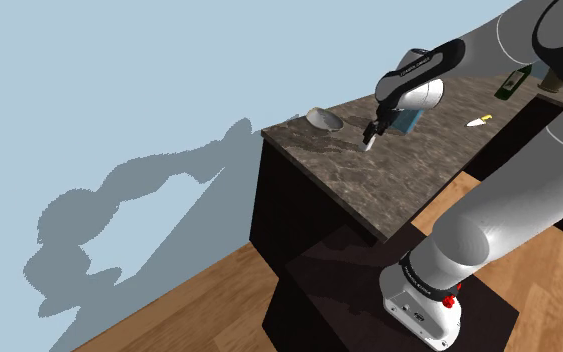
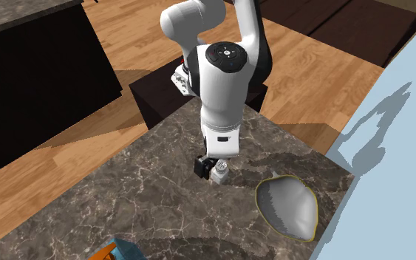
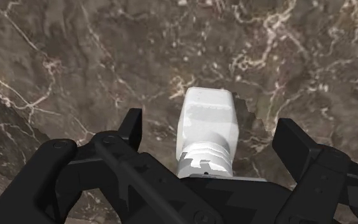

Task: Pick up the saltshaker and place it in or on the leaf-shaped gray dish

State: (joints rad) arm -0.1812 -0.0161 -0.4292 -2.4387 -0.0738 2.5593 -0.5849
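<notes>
1. Wrist view first: the gripper [image 3: 210,130] stands wide, with one black finger [image 3: 131,127] on each side of the white saltshaker [image 3: 206,111]. Bare marble shows in both gaps, so nothing is held yet.
2. The saltshaker stands upright on the table [image 3: 75,57], ribbed cap toward the hand. That explains the arm reaching straight down over it: the fingers can close on its two flat sides.
3. Over to the second exterior view: the hand hangs low above the table. The leaf-shaped gray dish [image 2: 287,207] lies near, toward that view's right, close to the table's edge by the wall. A short carry, I'd say.
4. Shoulder view now: a blue box [image 1: 410,122] sits just behind the arm. A yellow-handled knife [image 1: 479,121] and a green bottle [image 1: 512,84] lie well apart from the saltshaker, on the side away from the dish.
5. My read: this is the grasp step and closing comes next. An off-centre squeeze could tip the saltshaker.
</notes>
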